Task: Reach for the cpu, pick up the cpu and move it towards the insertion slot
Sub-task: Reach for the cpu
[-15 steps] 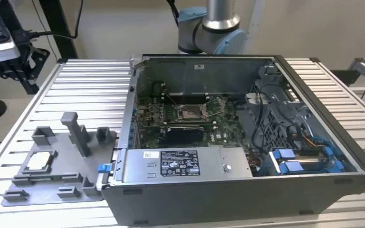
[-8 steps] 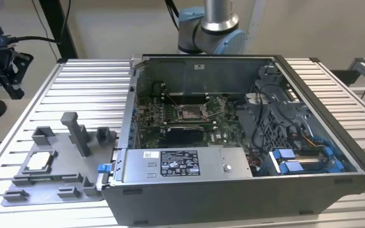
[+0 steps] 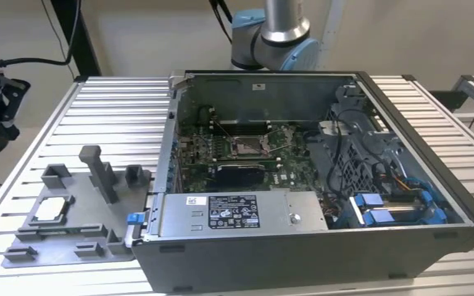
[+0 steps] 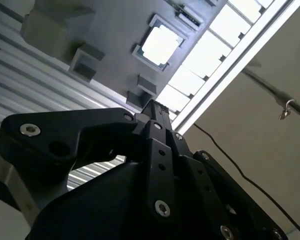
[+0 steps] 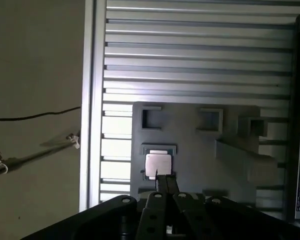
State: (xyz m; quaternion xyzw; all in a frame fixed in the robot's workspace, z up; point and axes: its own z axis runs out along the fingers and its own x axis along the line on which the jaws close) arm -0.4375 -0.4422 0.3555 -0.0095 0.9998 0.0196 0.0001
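My gripper (image 5: 161,180) has its jaws together and holds nothing; it's aimed at the cpu (image 5: 157,164) and clear of it. The cpu lies flat in its tray (image 3: 81,246) recess (exterior view's left), well apart from the slot (image 3: 248,146) inside the case (image 3: 303,259).

Grey tray (image 3: 56,250): the cpu (image 3: 49,209) lies in a low-walled pocket, open from above. Tall posts (image 3: 101,172) stand just beside it, toward the exterior view's right. Computer case (image 3: 303,259): top open, insertion slot (image 3: 249,145) sunk between high walls. Cables (image 3: 397,182) crowd the case's far side, at the exterior view's right.
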